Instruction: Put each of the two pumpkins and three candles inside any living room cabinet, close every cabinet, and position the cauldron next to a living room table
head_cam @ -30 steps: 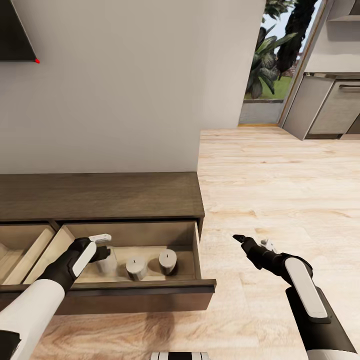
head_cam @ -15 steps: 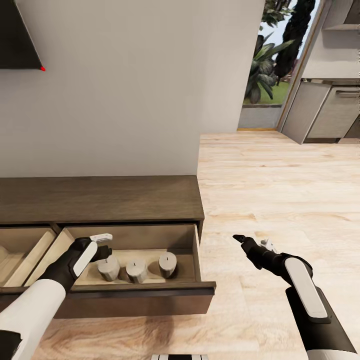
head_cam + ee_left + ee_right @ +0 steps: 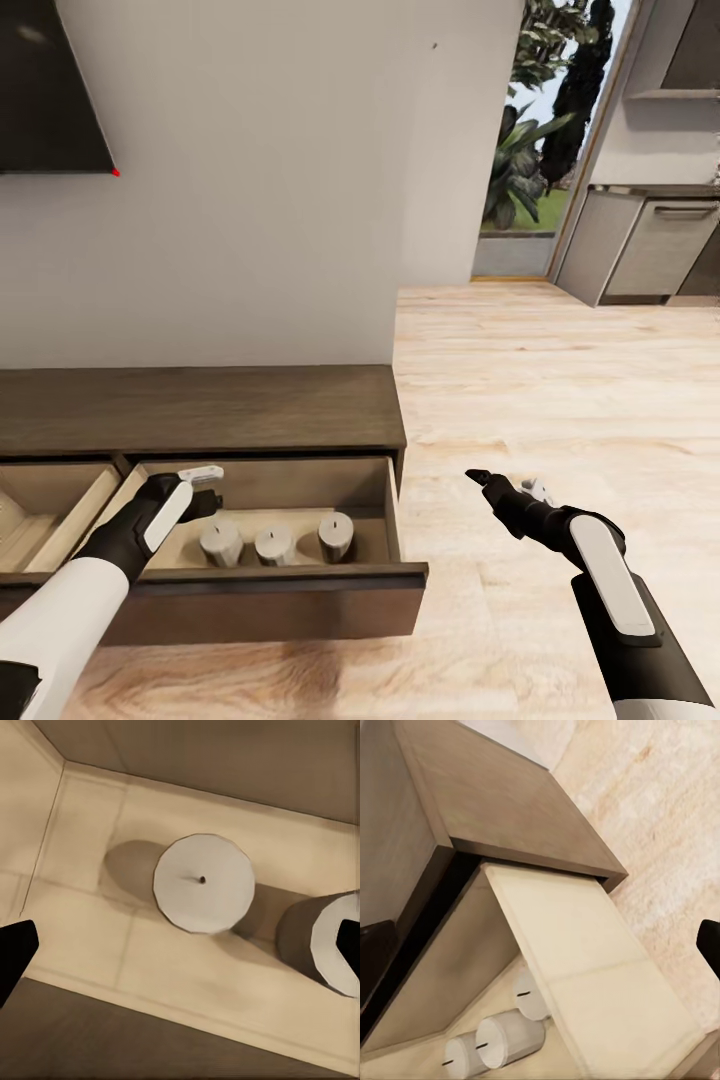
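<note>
Grey-beige candles (image 3: 275, 543) stand three abreast in the cabinet (image 3: 200, 410) drawer | my left gripper (image 3: 205, 487) above them, spread, empty | left wrist view shows a wick | right gripper (image 3: 505, 487) parted over floor (image 3: 560, 380).

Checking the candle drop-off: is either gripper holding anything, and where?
Nothing is held. The left gripper hangs open over the candles in the drawer; the right gripper is empty.

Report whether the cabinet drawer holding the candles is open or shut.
Open: the drawer is pulled out from the cabinet, three candles visible standing inside.
</note>
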